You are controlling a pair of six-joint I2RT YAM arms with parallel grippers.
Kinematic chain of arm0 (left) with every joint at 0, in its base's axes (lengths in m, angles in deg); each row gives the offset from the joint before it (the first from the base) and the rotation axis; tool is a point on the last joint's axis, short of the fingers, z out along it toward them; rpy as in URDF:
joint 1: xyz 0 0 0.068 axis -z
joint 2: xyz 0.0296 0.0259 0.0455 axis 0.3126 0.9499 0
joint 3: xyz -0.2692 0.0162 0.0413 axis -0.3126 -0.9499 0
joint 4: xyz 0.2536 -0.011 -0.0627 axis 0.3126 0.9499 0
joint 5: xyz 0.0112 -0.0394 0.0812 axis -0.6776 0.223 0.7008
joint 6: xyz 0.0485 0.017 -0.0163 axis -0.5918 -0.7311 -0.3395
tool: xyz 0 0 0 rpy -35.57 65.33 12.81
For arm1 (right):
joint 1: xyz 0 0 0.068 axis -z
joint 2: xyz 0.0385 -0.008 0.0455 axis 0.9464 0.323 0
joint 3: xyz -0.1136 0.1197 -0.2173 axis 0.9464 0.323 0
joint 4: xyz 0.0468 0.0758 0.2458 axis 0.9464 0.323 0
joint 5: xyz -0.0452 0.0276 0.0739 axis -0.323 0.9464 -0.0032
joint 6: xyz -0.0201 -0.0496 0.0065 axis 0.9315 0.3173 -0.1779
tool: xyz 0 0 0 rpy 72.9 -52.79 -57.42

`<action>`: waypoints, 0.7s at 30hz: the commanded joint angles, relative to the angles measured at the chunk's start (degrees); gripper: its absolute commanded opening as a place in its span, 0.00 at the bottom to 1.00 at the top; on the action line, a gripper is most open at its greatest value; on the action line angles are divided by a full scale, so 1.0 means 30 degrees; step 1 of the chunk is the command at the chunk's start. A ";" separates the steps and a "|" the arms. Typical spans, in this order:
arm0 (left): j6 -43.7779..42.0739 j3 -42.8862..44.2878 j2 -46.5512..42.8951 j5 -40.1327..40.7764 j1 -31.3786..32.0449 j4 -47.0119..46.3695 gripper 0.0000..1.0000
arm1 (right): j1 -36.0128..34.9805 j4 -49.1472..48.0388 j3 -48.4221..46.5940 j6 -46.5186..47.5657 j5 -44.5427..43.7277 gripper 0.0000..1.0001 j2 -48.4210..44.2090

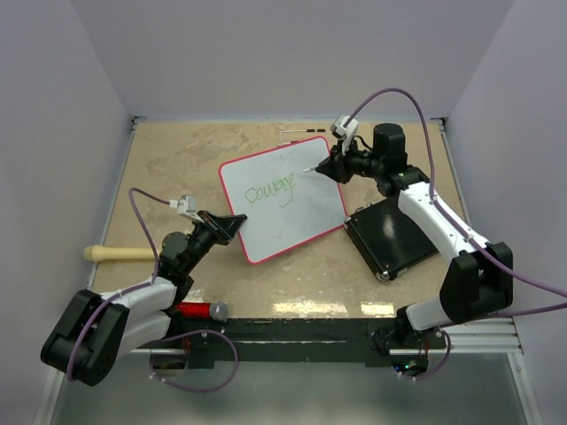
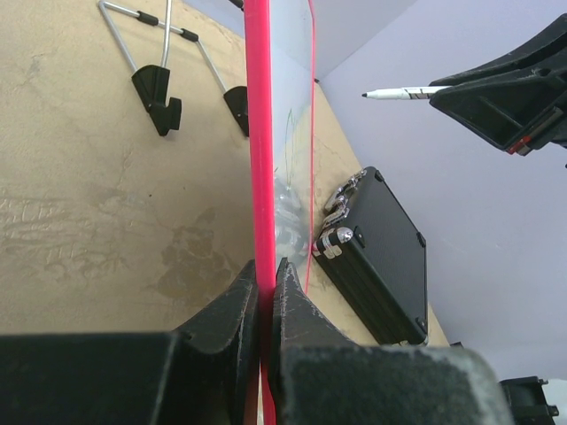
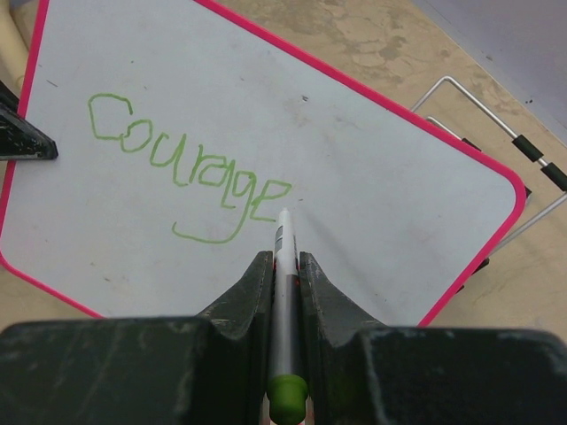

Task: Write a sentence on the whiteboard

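A: One whiteboard (image 1: 297, 221), red-rimmed, sits askew at the middle of the table (image 1: 177, 159), with "Courage" written on it in green.

B: And the grippers?

A: The left gripper (image 1: 237, 219) is pinching the board's near-left rim. The right gripper (image 1: 330, 166) is over its far-right corner, clamped on a marker (image 3: 283, 235), tip near the last letter.

B: Anything else?

A: A black case (image 1: 390, 235), toward the table's right edge.

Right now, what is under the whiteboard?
A wire stand with black feet shows beneath the tilted whiteboard, above the table. Where the stand meets the whiteboard's back is covered.
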 commanded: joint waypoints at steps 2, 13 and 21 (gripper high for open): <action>-0.2658 -0.0455 0.0084 -0.1255 0.0181 0.0839 0.00 | 0.0142 -0.1061 0.0227 -0.0216 0.0985 0.00 -0.0171; -0.2628 -0.0484 0.0055 -0.1255 0.0181 0.0839 0.00 | 0.0405 -0.1471 0.0258 -0.0274 0.1191 0.00 0.0091; -0.2658 -0.0572 0.0084 -0.1226 0.0181 0.0839 0.00 | 0.0376 -0.1442 -0.0328 -0.0186 0.1338 0.00 0.1468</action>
